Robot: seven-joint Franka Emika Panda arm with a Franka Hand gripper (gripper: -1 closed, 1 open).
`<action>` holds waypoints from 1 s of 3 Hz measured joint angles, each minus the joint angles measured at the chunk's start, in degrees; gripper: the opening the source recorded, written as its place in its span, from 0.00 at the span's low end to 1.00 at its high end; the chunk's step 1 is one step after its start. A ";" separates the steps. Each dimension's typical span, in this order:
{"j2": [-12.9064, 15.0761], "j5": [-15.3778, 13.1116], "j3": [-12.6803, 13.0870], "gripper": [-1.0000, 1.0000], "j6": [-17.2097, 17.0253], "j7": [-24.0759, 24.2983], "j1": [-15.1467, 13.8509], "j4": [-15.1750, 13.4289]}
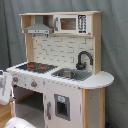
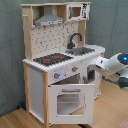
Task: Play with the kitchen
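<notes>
The tool (image 2: 101, 64) is held just beside the kitchen (image 2: 60, 65), level with the knobs, nothing seen gripped, open or closed not discernible; approach step is judged underway, a reach toward the front panel being needed next.

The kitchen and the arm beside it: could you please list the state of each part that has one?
kitchen: upright on the floor
oven door: swung open, in the second exterior view
stovetop: bare, nothing on it
sink: nothing visible inside
faucet: upright, spout over the sink
gripper: beside the counter's edge, holding nothing visible
</notes>
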 joint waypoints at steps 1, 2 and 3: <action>1.66 4.22 1.51 1.00 1.63 -2.39 -2.12 -0.07; 3.35 8.51 3.24 1.00 3.54 -4.95 -4.39 -0.19; 4.81 12.64 4.55 1.00 5.26 -8.03 -6.67 -0.20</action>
